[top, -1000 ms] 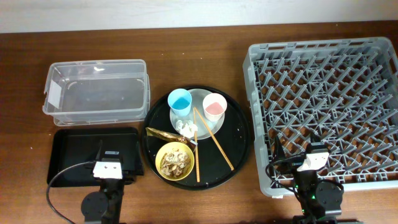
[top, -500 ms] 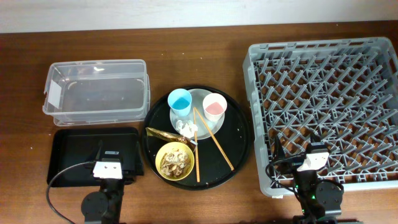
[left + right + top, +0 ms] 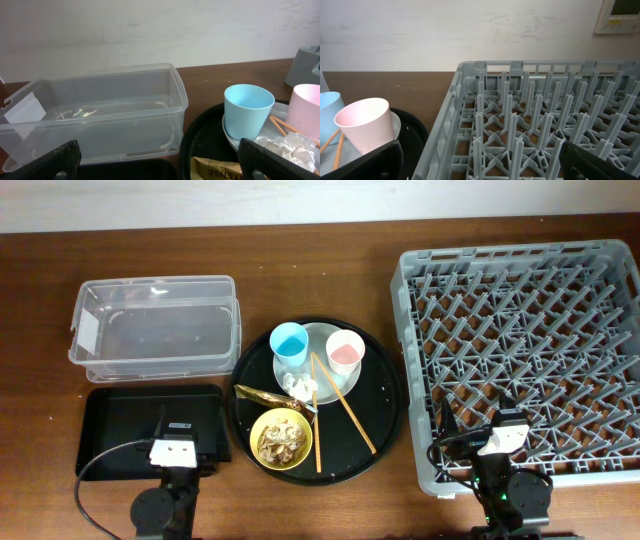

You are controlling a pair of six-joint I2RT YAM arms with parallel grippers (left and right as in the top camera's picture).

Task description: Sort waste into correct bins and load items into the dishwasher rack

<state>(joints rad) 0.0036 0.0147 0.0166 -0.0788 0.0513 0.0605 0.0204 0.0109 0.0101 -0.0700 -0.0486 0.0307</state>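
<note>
A round black tray (image 3: 380, 395) holds a pale plate (image 3: 318, 340) with a light blue cup (image 3: 289, 343), a pink cup (image 3: 344, 350) and white tissue (image 3: 299, 386). Two chopsticks (image 3: 345, 408) lie across it. A gold wrapper (image 3: 262, 395) lies beside a yellow bowl (image 3: 257, 430) of beige scraps. The clear tub (image 3: 155, 330) and the shallow black tray (image 3: 120, 420) are at the left, the grey rack (image 3: 520, 340) at the right. My left gripper (image 3: 160, 167) is open and empty over the black tray's front. My right gripper (image 3: 480, 165) is open and empty over the rack's front edge.
The left wrist view shows the tub (image 3: 100, 115), blue cup (image 3: 247, 107) and wrapper (image 3: 215, 170) ahead. The right wrist view shows rack pegs (image 3: 535, 115) and the pink cup (image 3: 362, 122) to the left. A pale wall lies behind the table.
</note>
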